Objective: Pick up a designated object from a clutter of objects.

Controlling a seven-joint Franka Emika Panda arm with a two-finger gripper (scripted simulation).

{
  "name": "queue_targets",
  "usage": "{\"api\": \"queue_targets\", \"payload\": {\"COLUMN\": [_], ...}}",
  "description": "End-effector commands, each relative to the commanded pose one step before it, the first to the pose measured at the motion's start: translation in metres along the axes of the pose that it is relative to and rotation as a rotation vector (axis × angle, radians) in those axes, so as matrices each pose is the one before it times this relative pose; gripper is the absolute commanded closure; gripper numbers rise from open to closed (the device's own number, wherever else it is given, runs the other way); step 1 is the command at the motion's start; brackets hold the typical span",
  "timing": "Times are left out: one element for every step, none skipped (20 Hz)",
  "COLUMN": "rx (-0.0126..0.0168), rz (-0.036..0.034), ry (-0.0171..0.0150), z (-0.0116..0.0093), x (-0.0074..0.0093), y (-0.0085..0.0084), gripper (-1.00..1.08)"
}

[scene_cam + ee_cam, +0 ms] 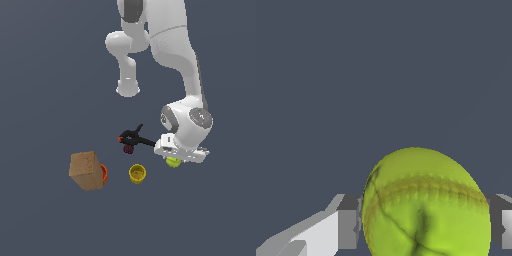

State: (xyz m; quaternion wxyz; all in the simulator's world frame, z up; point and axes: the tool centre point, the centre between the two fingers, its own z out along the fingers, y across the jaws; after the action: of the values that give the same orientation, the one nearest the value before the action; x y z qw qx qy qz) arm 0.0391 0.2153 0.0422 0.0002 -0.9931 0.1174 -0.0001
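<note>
The yellow-green softball sits right under my hand, mostly hidden by it in the exterior view. In the wrist view the ball fills the space between my two fingers, with its seam lines showing. My gripper has a dark pad against one side of the ball and the other pad against the opposite side, so it is shut on the ball. The rest of the clutter lies to the exterior view's left of the ball.
A black clamp with red tips lies just left of my hand. A yellow cup stands in front of it. A tan box with an orange item against it is further left. The arm's base stands behind.
</note>
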Motion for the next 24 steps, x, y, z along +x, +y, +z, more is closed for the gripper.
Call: {"api": "queue_targets", "payload": {"rx": [-0.00048,0.0,0.0,0.0,0.00059,0.0,0.0,0.0,0.0,0.0,0.0,0.0,0.0,-0.00046,0.0,0.0,0.0,0.0,0.0,0.0,-0.00046,0.0,0.0,0.0], "rz": [0.00115,0.0,0.0,0.0,-0.001,0.0,0.0,0.0,0.0,0.0,0.0,0.0,0.0,0.0001,0.0,0.0,0.0,0.0,0.0,0.0,-0.00003,0.0,0.0,0.0], "ry": [-0.00012,0.0,0.0,0.0,0.00028,0.0,0.0,0.0,0.0,0.0,0.0,0.0,0.0,0.00014,0.0,0.0,0.0,0.0,0.0,0.0,0.00017,0.0,0.0,0.0], "z": [0.00081,0.0,0.0,0.0,-0.00078,-0.00021,-0.00064,-0.00106,-0.00149,-0.00192,-0.00235,-0.00279,-0.00322,-0.00358,-0.00411,-0.00456,-0.00501,-0.00547,-0.00593,-0.0064,-0.00682,-0.00737,-0.00787,-0.00838], "x": [0.00045,0.0,0.0,0.0,-0.00035,-0.00003,-0.00008,-0.00013,-0.00018,-0.00023,-0.00028,-0.00033,-0.00039,-0.00041,-0.00049,-0.00054,-0.00059,-0.00064,-0.0007,-0.00075,-0.00083,-0.00085,-0.00091,-0.00096], "y": [0.00071,0.0,0.0,0.0,-0.00066,0.00013,0.00038,0.00063,0.00089,0.00114,0.0014,0.00166,0.00191,0.0022,0.00243,0.0027,0.00296,0.00323,0.0035,0.00377,0.00398,0.00432,0.0046,0.00488], "gripper": [1.08,1.08,1.08,1.08,1.08,1.08,1.08,1.08,1.08,1.08,1.08,1.08,1.08,1.08,1.08,1.08,1.08,1.08,1.08,1.08,1.08,1.08,1.08,1.08]}}
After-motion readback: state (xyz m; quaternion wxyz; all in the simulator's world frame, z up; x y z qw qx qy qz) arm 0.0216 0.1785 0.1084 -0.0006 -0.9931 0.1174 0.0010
